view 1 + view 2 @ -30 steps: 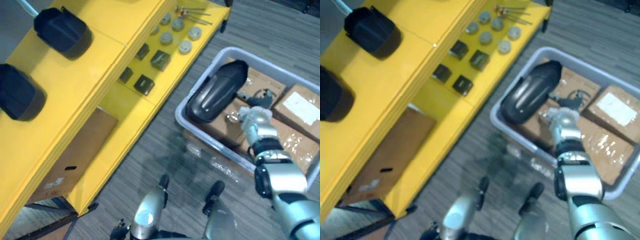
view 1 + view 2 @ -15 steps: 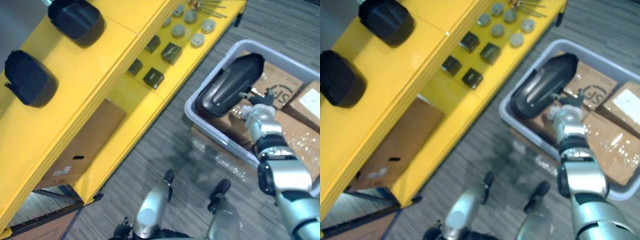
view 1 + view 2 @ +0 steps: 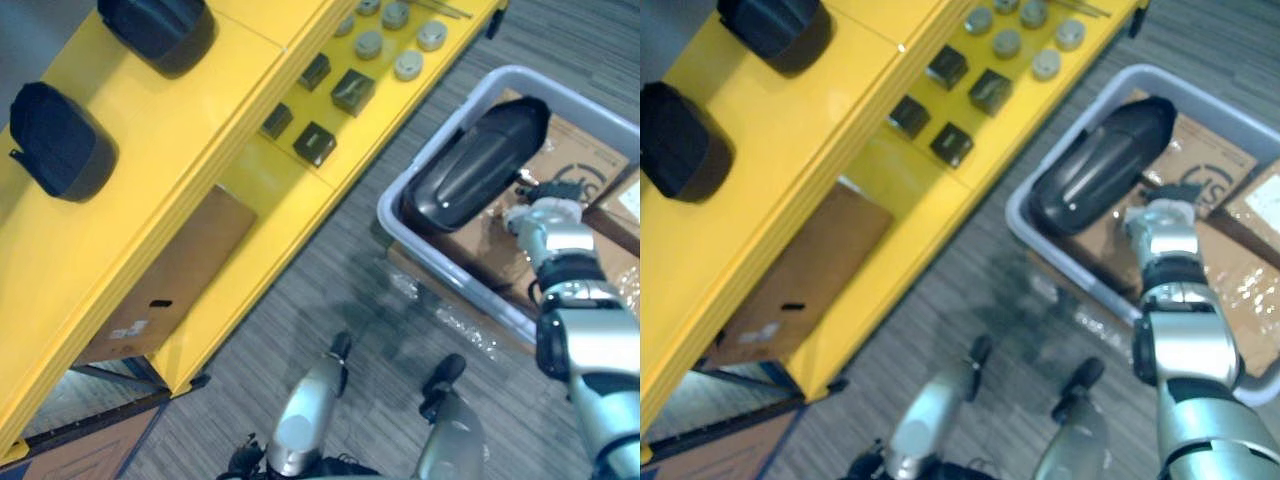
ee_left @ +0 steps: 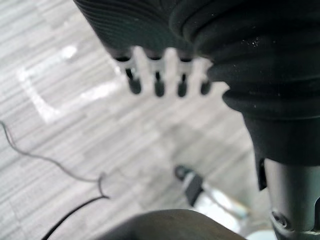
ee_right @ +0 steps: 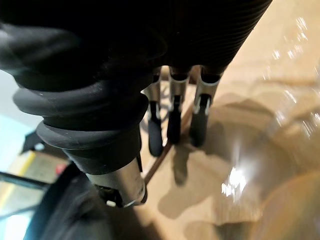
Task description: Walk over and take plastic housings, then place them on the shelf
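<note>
Yellow shelf (image 3: 250, 190), black housings (image 3: 480, 165), grey bin (image 3: 450, 285), brown boxes (image 3: 480, 235), perhaps striped floor (image 3: 330, 290)

My right arm (image 3: 592, 345) is silver-grey, with black bands at its joints. My right hand (image 5: 173, 117) and left hand (image 4: 158, 82) each wear a dark ribbed cover (image 4: 145, 25). The silver fingers (image 5: 200, 102) end in dark tips. A small screw (image 4: 274, 216) sits in grey metal beside the left cover.

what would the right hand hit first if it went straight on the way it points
Most likely the cardboard box in the bin; the right hand points at it, beside the black housing.
</note>
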{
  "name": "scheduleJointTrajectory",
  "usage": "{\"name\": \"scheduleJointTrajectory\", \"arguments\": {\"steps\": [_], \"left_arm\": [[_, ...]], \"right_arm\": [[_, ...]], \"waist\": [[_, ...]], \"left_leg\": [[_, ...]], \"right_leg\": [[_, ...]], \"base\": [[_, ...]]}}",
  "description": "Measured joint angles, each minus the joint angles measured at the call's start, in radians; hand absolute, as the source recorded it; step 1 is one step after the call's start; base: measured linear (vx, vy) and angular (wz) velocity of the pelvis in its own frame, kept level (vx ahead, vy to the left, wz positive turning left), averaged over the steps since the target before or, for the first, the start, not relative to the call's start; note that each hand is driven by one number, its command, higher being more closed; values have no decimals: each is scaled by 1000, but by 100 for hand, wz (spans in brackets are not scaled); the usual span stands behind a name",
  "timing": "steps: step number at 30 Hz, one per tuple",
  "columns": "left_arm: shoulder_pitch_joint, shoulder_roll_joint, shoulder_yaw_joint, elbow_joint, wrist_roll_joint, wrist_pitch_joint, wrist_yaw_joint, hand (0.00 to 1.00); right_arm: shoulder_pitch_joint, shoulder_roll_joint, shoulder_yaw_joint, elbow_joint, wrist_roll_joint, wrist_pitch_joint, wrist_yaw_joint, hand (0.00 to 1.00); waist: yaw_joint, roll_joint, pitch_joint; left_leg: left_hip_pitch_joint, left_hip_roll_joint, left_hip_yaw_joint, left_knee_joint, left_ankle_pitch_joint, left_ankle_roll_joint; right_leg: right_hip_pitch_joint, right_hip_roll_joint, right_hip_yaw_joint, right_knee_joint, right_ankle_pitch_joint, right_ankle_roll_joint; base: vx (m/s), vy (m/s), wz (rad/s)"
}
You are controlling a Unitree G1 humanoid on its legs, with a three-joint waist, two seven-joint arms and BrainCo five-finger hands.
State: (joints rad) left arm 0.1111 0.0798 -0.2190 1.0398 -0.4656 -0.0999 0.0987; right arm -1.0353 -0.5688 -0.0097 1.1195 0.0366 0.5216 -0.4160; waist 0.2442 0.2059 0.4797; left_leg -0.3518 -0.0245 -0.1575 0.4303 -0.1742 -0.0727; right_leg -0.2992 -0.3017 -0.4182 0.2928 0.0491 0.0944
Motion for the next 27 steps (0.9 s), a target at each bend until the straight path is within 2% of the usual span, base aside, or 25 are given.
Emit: {"name": "scheduleJointTrajectory", "arguments": {"steps": [1,3,4,5,10,11,16,17,20,24,25,27], "left_arm": [[-6,-1,-1,-3,-3,2,-4,0],[-15,-4,-1,-10,-8,7,-6,0],[-16,-4,-1,-26,-8,6,-6,0],[-16,-4,-1,-34,-7,4,-6,0],[-15,1,-2,-68,-6,-12,-15,0],[-12,3,-3,-84,-1,-27,-15,0],[-12,41,-43,-205,-8,-52,-11,0],[-11,44,-44,-225,-10,-55,-4,0],[-9,63,-70,-273,-40,-57,13,0],[-2,69,-80,-293,-45,-71,23,0],[4,69,-81,-297,-47,-72,41,0],[7,72,-81,-304,-48,-71,48,0]], "right_arm": [[0,-10,21,0,-62,29,9,100],[-9,-25,22,1,-94,58,29,100],[-13,-30,22,4,-125,87,49,100],[-13,-31,22,5,-136,92,51,100],[-19,-42,36,29,-222,99,71,100],[-19,-52,41,36,-248,98,71,100],[-7,-129,38,81,-292,62,65,100],[-4,-145,32,81,-297,50,60,0],[14,-166,13,80,-280,-3,18,0],[9,-192,13,58,-169,-110,-114,0],[9,-212,15,39,-165,-201,-173,0],[8,-229,20,9,-165,-269,-192,0]], "waist": [[6,10,-7],[8,20,-14],[13,27,-19],[14,29,-21],[18,30,-21],[18,30,-21],[8,30,-21],[2,29,-21],[-24,28,-20],[-35,24,-17],[-42,22,-16],[-44,18,-13]], "left_leg": [[-15,-3,-2,7,0,0],[-23,-5,-4,13,-1,2],[-28,-6,-5,18,-1,2],[-31,-6,-6,20,-1,2],[-35,-6,-3,24,0,3],[-37,-6,-2,25,0,3],[-52,0,3,38,0,3],[-53,3,9,39,0,3],[-52,31,58,50,-1,4],[-50,67,89,68,-12,5],[-49,76,91,68,-14,4],[-49,84,94,68,-15,3]], "right_leg": [[-11,-5,-3,7,-1,0],[-13,-10,-11,11,-2,1],[-12,-13,-16,12,-2,1],[-12,-13,-19,12,-2,1],[-10,-18,-25,12,-1,2],[-9,-19,-28,10,0,3],[5,-9,-46,-26,19,10],[6,-5,-42,-39,28,10],[22,15,-40,-64,39,7],[22,50,-20,-81,48,-4],[22,62,-17,-86,51,-8],[21,75,-13,-93,55,-12]], "base": [[-31,38,7],[-37,56,11],[-31,60,11],[-22,48,10],[-11,37,4],[-5,43,6],[-2,49,5],[-1,53,-14],[-2,25,-13],[-23,-5,-23],[-39,-11,-17],[-44,-16,-14]]}}
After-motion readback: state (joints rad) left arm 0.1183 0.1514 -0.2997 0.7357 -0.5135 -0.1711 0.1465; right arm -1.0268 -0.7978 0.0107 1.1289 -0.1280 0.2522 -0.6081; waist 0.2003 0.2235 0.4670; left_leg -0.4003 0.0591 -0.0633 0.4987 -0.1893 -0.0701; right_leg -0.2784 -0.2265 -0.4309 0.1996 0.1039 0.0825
